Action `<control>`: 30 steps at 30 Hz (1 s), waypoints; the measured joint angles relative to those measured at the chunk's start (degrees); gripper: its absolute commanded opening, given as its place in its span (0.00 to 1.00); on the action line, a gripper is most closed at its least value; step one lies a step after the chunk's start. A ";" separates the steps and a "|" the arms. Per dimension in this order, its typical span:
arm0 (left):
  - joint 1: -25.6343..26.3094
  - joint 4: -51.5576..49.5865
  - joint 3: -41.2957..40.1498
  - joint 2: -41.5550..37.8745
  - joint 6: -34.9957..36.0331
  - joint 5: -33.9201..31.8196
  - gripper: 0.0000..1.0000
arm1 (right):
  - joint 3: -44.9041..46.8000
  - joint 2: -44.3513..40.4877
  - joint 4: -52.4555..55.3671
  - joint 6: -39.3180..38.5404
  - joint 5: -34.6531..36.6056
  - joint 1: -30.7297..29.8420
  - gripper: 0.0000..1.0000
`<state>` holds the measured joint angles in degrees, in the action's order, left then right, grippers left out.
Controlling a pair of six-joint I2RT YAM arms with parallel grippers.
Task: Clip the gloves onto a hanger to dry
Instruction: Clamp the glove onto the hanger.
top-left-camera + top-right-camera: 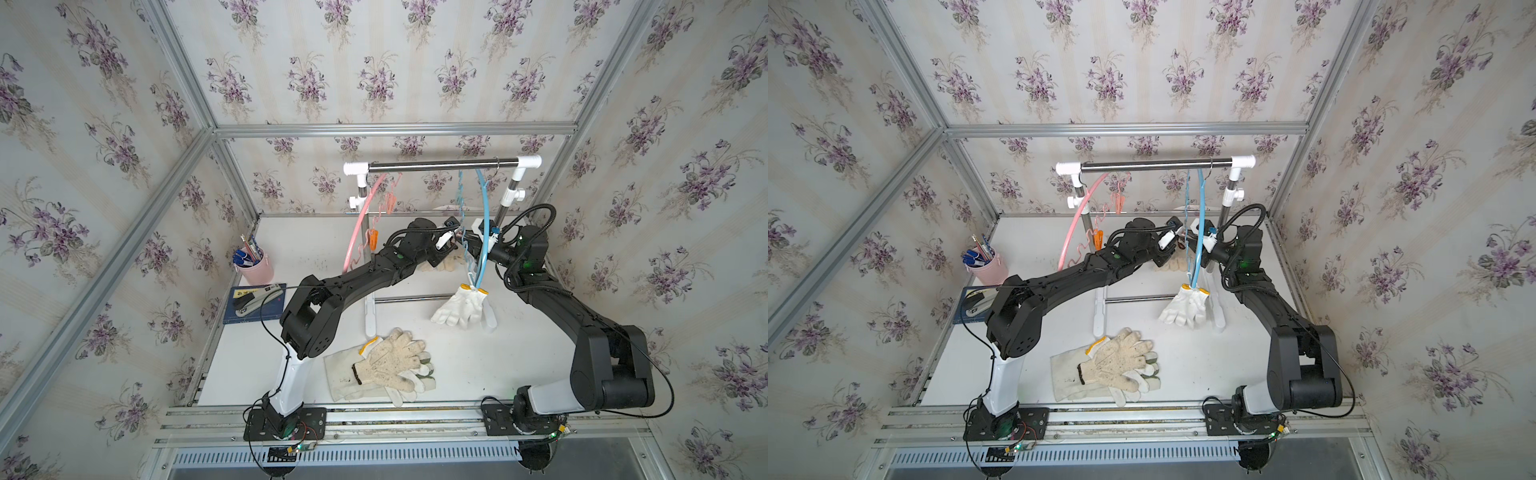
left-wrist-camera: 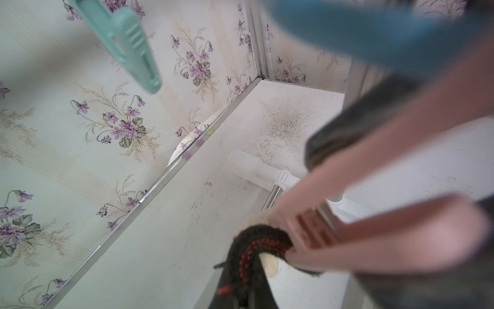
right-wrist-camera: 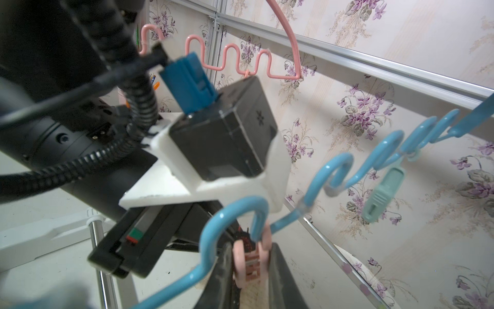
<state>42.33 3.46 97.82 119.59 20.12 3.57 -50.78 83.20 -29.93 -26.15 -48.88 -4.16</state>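
Gloves [image 1: 386, 365] lie heaped at the tabletop's [image 1: 519, 365] front. Beyond them, a white glove [image 1: 459, 309] hangs clipped to the blue hanger [image 1: 482, 232]. Farther back, the left hand [image 1: 454, 244] pinches a beige glove [image 1: 444, 263] by its dark cuff [image 2: 256, 240], at the pink clip [image 3: 250, 259] that the right hand [image 1: 466, 238] squeezes. Next, I'd guess: seat the cuff, release the clip.

Materials and finishes
Rough knitted cloth gloves [image 1: 395, 361]; glossy coated-wire hanger [image 3: 334, 159]; polished metal rail [image 1: 440, 165]; matt plastic peg [image 3: 239, 256].
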 measured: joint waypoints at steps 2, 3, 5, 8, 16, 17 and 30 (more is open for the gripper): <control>-0.04 -0.28 0.15 0.20 0.00 -0.46 0.00 | 0.00 0.00 -0.15 0.00 -0.17 -0.02 0.20; -0.04 -0.35 0.15 0.20 0.00 -0.63 0.00 | 0.00 0.00 -0.15 0.00 -0.15 -0.07 0.20; -0.02 -0.52 0.26 0.20 0.00 -0.68 0.00 | 0.02 0.00 -0.17 0.00 -0.24 -0.07 0.20; -0.02 -0.57 0.31 0.20 0.00 -0.92 0.00 | 0.02 0.00 -0.22 0.00 -0.26 -0.11 0.20; -0.02 -1.14 -0.02 -0.85 -0.17 -0.79 0.00 | 0.02 0.00 -0.22 0.00 -0.28 -0.22 0.20; -0.02 -1.09 -0.24 -1.31 -0.26 -0.46 0.00 | 0.02 0.00 -0.22 0.00 -0.26 -0.26 0.21; 0.00 -1.05 -5.20 -5.90 -1.16 2.99 0.00 | 0.13 -0.02 -0.46 -0.26 -0.15 -0.26 0.20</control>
<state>42.33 2.42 92.62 113.69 18.96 6.57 -50.65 83.18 -30.39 -26.41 -49.04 -4.43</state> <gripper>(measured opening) 0.069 0.202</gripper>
